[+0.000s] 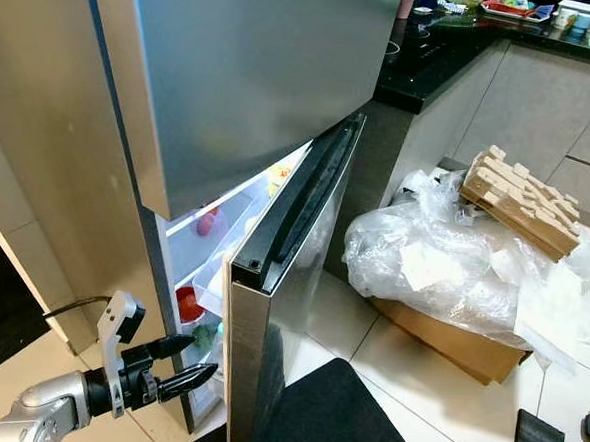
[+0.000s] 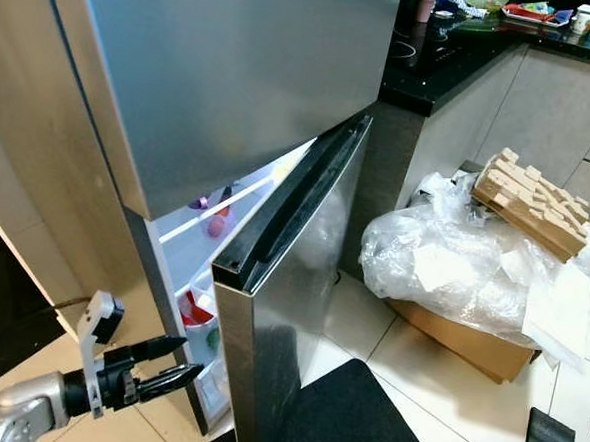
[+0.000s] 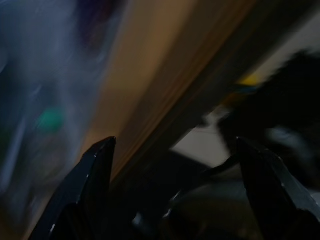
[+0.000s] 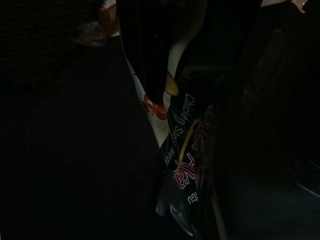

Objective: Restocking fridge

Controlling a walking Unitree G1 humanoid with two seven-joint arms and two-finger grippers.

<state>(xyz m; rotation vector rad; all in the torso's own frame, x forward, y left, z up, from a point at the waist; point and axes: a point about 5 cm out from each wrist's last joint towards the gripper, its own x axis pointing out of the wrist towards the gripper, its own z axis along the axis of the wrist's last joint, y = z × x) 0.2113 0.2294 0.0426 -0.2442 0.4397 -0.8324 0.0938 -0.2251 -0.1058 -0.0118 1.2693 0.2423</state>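
The jaws of the left gripper (image 1: pixel 194 362) stand spread with nothing between them, low at the open gap of the fridge, just short of the lit shelves. Whether the right gripper's jaws are spread or pressed together cannot be told.

From the head views, the lower fridge door (image 1: pixel 275 310) stands partly open. It is a tall steel slab, stiff and probably heavy to swing, and its smooth face looks slippery; the dark top edge or the free side edge seems the better place to take hold. Inside, the shelves (image 2: pixel 206 238) carry a red item (image 1: pixel 189 305), something pinkish higher up, and green produce lower down, all only partly seen. To the right on the floor, a cardboard box (image 1: pixel 448 343) holds a heap of clear plastic wrap (image 1: pixel 443 255) with a wooden rack (image 1: pixel 522 200) resting on top.

The left wrist view is blurred: two black fingertips (image 3: pixel 95 175) well apart, a tan edge running between them.

The right wrist view is very dark. A glossy packet (image 4: pixel 185 150) printed with "Chicken" hangs close to the camera; it looks light, soft and crinkly, best pinched at its sealed edge.
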